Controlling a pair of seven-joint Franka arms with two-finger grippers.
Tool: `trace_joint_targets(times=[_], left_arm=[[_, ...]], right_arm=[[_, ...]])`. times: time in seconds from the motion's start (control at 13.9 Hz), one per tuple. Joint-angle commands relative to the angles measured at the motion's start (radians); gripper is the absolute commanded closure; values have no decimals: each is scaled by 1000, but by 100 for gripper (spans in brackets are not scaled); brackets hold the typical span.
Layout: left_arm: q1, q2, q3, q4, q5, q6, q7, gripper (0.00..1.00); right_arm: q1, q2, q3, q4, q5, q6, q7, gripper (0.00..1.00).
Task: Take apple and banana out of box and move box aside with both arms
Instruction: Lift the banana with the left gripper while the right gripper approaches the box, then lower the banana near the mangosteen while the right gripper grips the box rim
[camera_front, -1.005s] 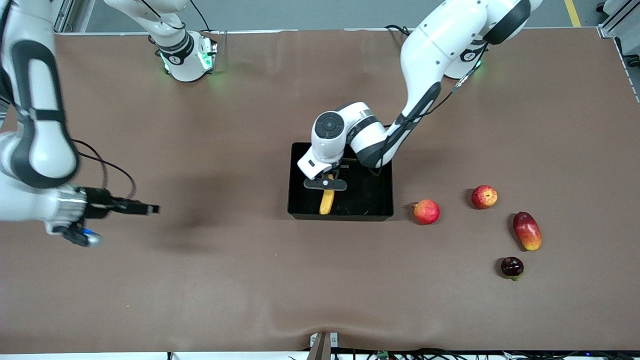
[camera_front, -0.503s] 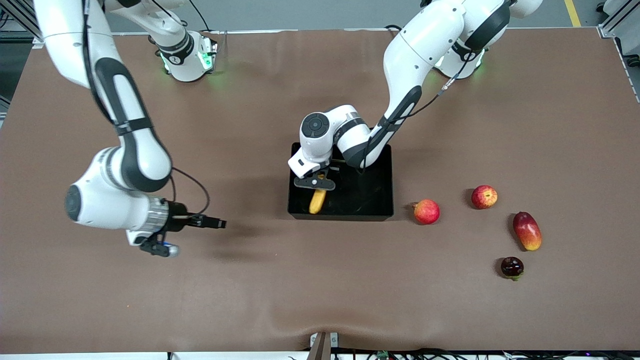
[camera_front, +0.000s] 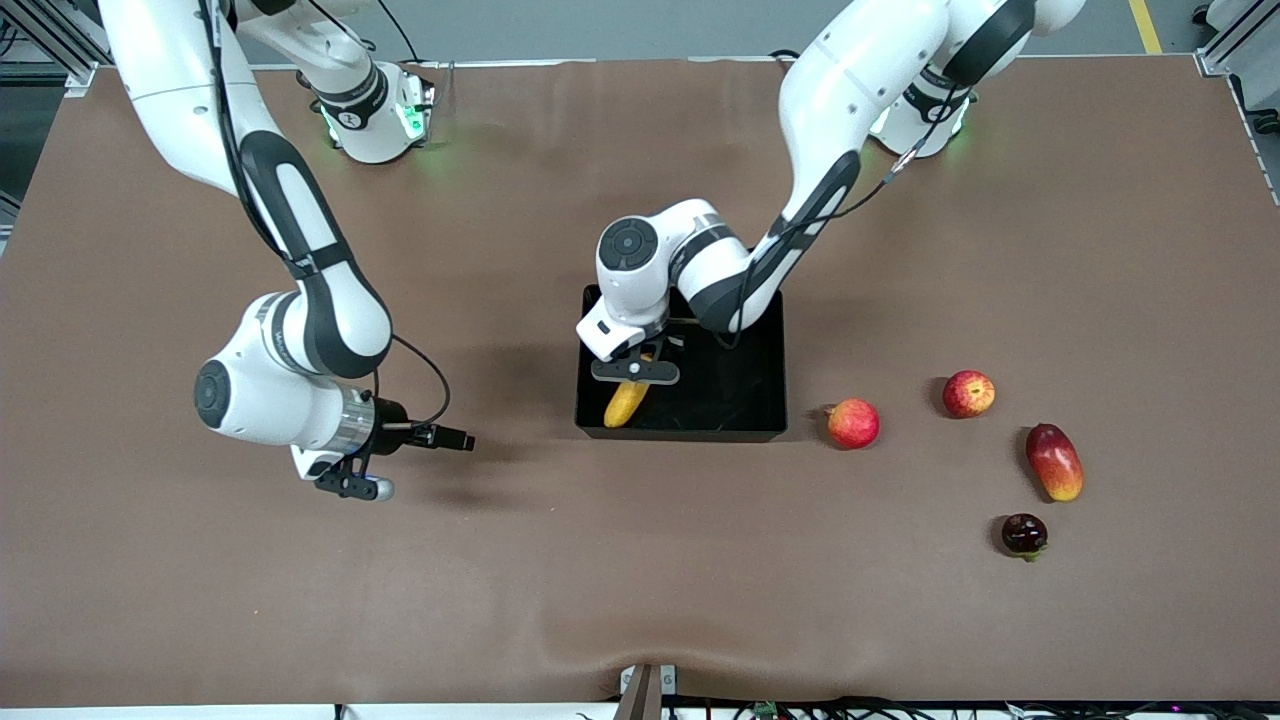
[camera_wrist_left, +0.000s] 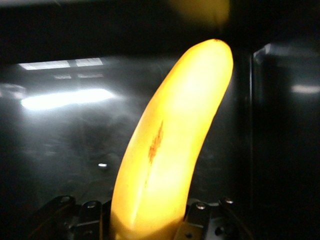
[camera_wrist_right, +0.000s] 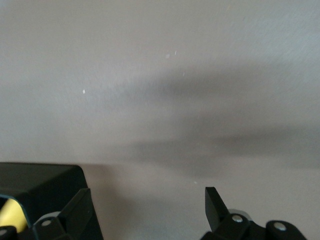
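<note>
The yellow banana (camera_front: 624, 402) lies in the black box (camera_front: 680, 433) by the wall toward the right arm's end, and my left gripper (camera_front: 635, 372) is shut on its upper part. In the left wrist view the banana (camera_wrist_left: 170, 150) fills the space between the fingers (camera_wrist_left: 197, 215) of the left gripper (camera_wrist_left: 145, 222). My right gripper (camera_front: 352, 486) hangs open and empty over bare table toward the right arm's end, beside the box. The right wrist view shows the gripper (camera_wrist_right: 147, 200) with a box corner (camera_wrist_right: 40, 180) at its edge. The red apple (camera_front: 968, 393) sits on the table toward the left arm's end.
A pinkish-red round fruit (camera_front: 853, 423) lies just outside the box, toward the left arm's end. A red-and-yellow mango (camera_front: 1054, 461) and a small dark fruit (camera_front: 1024, 534) lie nearer the front camera than the apple. Brown cloth covers the table.
The left gripper has closed on the banana, and the banana's free end has swung toward the right arm's end. The right arm has swept in from the table's end toward the box.
</note>
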Motion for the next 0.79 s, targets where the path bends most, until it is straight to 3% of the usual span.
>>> trace_joint_targets(times=[0.0,0.36,0.72], left_arm=[[38,-138,0,-35,9,-85,-17,100],[185,-299,-3,-68,-49,-186,-18,100],[404,-327,-2,-148,-52,-192,-17,100]], right_arm=[[61,-26,-7,-37,19,20,-19,0],[174,-30,-10,-42,7,37,-13,0],[276,-29,-15,-31,-1,95,37,0]])
